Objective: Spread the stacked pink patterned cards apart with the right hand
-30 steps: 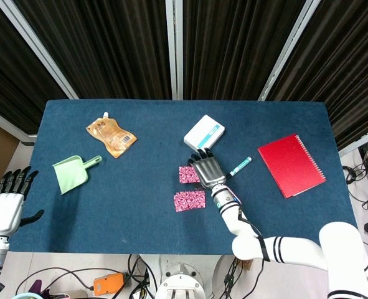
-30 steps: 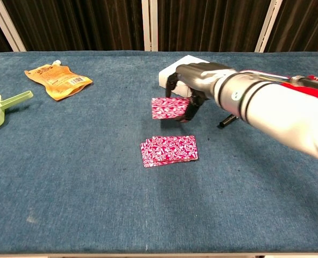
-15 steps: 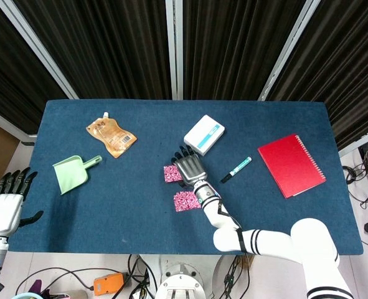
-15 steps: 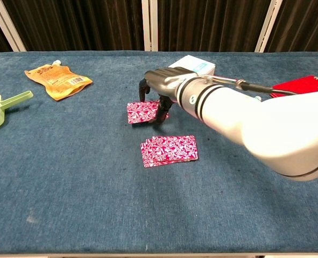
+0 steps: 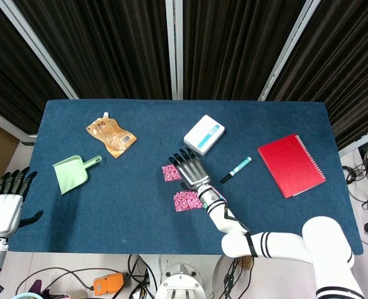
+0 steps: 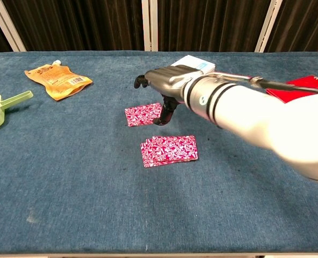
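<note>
One pink patterned card (image 5: 170,172) (image 6: 142,114) lies flat on the blue table, apart from the remaining pink stack (image 5: 188,200) (image 6: 169,149) nearer the front edge. My right hand (image 5: 190,169) (image 6: 167,86) hovers over the single card's right end. Its fingers are spread and raised, and one fingertip (image 6: 162,119) points down at the card's right edge; nothing is held. My left hand (image 5: 6,205) hangs off the table's left edge with its fingers apart and empty; the chest view does not show it.
A white box (image 5: 204,134) (image 6: 193,63) sits just behind the right hand. A teal pen (image 5: 240,166) and a red notebook (image 5: 291,164) (image 6: 301,86) lie to the right. An orange pouch (image 5: 111,135) (image 6: 58,75) and a green dustpan (image 5: 73,174) (image 6: 0,107) lie at the left.
The right hand carried one card leftward away from the stack, set it flat on the table and lifted its fingers off it. The left hand has not moved.
</note>
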Controlling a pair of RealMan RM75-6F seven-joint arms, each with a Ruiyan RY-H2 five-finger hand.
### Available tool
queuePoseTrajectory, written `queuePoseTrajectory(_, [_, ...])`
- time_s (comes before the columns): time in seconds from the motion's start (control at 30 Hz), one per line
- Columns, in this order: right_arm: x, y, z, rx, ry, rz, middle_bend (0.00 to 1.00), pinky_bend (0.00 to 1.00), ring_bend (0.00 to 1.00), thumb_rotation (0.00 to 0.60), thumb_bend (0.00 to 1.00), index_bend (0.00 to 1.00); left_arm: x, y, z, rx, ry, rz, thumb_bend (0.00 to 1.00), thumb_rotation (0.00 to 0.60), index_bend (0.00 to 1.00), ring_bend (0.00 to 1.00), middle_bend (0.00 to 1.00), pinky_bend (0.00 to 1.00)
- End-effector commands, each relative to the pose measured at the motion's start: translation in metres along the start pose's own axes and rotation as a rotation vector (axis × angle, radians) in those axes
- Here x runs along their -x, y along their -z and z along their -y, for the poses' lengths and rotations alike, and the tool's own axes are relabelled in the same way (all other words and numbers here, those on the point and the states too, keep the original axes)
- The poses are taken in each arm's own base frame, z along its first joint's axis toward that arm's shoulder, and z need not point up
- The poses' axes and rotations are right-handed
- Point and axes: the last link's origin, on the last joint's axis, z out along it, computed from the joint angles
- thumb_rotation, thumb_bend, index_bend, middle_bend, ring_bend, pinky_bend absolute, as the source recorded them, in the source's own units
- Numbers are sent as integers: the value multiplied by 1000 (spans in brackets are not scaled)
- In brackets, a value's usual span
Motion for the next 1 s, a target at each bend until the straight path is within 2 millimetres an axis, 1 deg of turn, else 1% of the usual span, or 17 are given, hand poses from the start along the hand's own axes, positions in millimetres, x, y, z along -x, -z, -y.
queuePoseTrajectory(0.03, [-13, 43, -19, -22, -16, -4, 177, 0, 0, 600, 459, 223, 0, 0, 0, 0, -2, -3, 91, 600, 101, 0, 16, 0])
queuePoseTrajectory(0.07, [-12, 53, -25, -21, -23, 14, 177, 0, 0, 600, 459, 227, 0, 0, 0, 1, 1, -5, 91, 600, 101, 0, 16, 0])
queuePoseTrajectory(0.17, [-7, 75, -35, -7, -36, 63, 177, 0, 0, 600, 459, 239, 0, -1, -1, 7, 2, -7, 91, 600, 101, 0, 16, 0])
queuePoseTrajectory(0.3, [4, 88, -41, 16, -17, 107, 176, 0, 0, 600, 459, 260, 1, 0, -2, 13, 5, -7, 91, 600, 101, 0, 16, 0])
queuePoseTrajectory(0.53, [23, 87, -37, 41, -32, 153, 174, 0, 0, 600, 459, 286, 2, 2, -1, 8, 11, -7, 91, 600, 101, 0, 16, 0])
queuePoseTrajectory(1.0, [36, 71, -15, 48, -72, 156, 174, 0, 0, 600, 460, 324, 4, 1, 0, 9, 14, -8, 91, 600, 101, 0, 16, 0])
